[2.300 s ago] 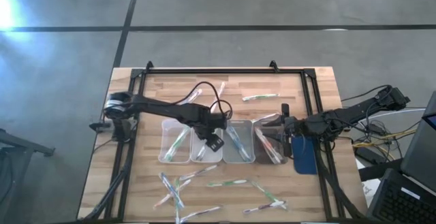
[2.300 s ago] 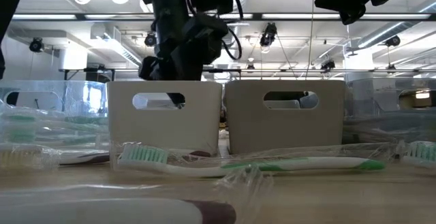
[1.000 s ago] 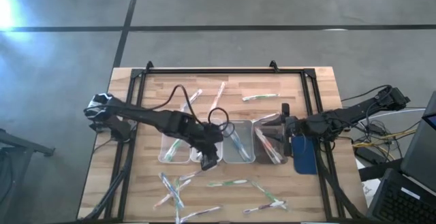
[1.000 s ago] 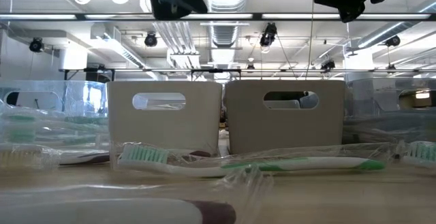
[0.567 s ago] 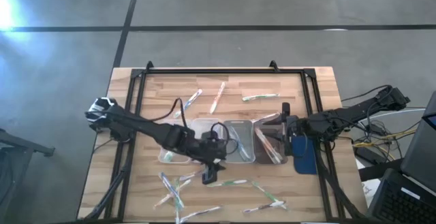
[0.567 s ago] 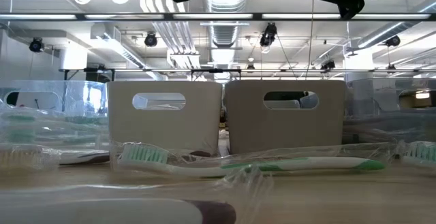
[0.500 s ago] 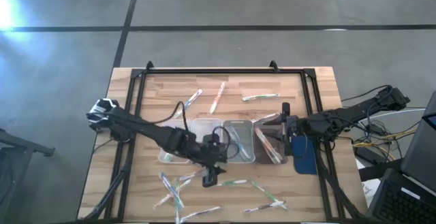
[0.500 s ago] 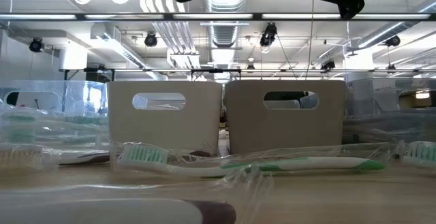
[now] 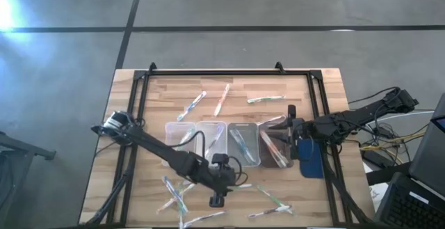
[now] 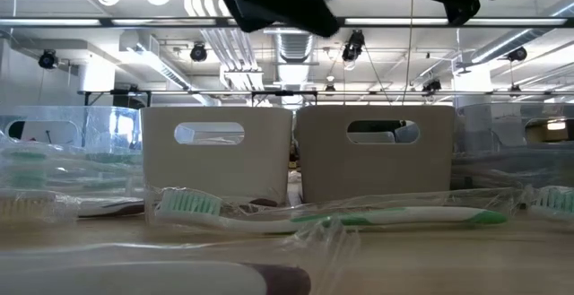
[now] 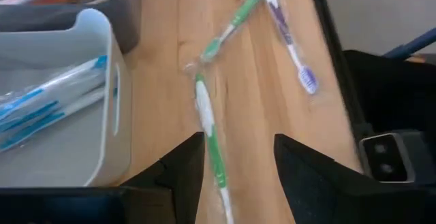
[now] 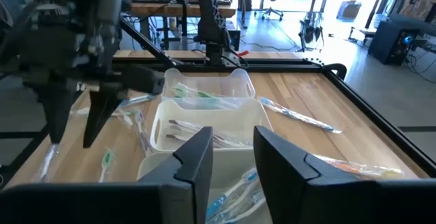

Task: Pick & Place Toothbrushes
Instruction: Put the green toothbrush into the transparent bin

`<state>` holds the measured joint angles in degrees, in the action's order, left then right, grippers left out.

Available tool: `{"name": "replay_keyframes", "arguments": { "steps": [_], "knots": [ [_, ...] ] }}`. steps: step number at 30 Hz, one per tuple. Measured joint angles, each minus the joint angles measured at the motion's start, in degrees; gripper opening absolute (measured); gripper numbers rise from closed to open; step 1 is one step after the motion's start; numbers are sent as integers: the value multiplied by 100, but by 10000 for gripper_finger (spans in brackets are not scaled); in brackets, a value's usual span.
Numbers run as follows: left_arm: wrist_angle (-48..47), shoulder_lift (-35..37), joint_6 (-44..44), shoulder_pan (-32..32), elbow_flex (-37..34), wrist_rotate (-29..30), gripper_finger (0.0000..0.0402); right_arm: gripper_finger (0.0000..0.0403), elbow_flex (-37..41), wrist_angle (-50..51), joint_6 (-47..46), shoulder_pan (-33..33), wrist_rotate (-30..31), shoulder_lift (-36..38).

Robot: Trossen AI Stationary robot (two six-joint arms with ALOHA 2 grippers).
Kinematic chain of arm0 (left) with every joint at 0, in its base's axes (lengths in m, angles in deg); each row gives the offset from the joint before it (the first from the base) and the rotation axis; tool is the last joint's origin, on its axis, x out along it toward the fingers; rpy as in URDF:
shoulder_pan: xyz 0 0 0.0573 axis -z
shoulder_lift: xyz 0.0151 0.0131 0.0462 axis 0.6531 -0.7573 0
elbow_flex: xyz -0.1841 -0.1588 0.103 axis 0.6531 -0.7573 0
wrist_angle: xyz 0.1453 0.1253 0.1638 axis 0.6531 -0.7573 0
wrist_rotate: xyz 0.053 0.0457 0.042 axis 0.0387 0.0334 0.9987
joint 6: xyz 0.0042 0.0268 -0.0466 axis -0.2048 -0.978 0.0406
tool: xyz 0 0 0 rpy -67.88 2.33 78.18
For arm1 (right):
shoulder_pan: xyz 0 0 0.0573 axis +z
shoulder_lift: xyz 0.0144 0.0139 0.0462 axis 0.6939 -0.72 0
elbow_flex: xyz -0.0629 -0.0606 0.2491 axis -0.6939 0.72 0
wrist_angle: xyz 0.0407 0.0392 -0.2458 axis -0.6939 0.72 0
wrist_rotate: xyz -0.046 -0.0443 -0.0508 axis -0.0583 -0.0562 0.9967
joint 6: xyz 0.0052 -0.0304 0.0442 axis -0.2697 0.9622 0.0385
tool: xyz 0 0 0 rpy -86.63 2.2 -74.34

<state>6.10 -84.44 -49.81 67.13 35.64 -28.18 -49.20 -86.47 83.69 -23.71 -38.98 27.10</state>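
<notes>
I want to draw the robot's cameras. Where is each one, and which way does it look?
High: above the table, looking straight down; both arms show.
Low: at tabletop height, looking level at the trays; arm parts hang at the top.
Left wrist: on the left arm, looking down at a green toothbrush; left tool shows.
Right wrist: on the right arm, looking across the trays; right tool shows.
Shared: the high and left wrist views both show that toothbrush.

4 trays point(image 9: 211, 143), 2 arms point(image 9: 164, 155), and 3 loose toothbrushes point(image 9: 265, 99) behind the trays.

No text or label can be read.
</notes>
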Motion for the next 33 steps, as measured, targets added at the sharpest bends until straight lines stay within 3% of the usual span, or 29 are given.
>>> {"name": "replay_keyframes", "arguments": {
  "steps": [6, 20, 33],
  "knots": [
    [-8, -334, -184, 39, 27, 591, 181, 77, 4, -2, 0, 0, -2, -4],
    [120, -802, -199, 52, 80, 584, 181, 44, 15, 4, 2, -2, -7, -7],
    [303, -1260, 13, 78, 68, 572, 181, 71, 24, 2, 2, -2, -7, -15]
  ]
}}
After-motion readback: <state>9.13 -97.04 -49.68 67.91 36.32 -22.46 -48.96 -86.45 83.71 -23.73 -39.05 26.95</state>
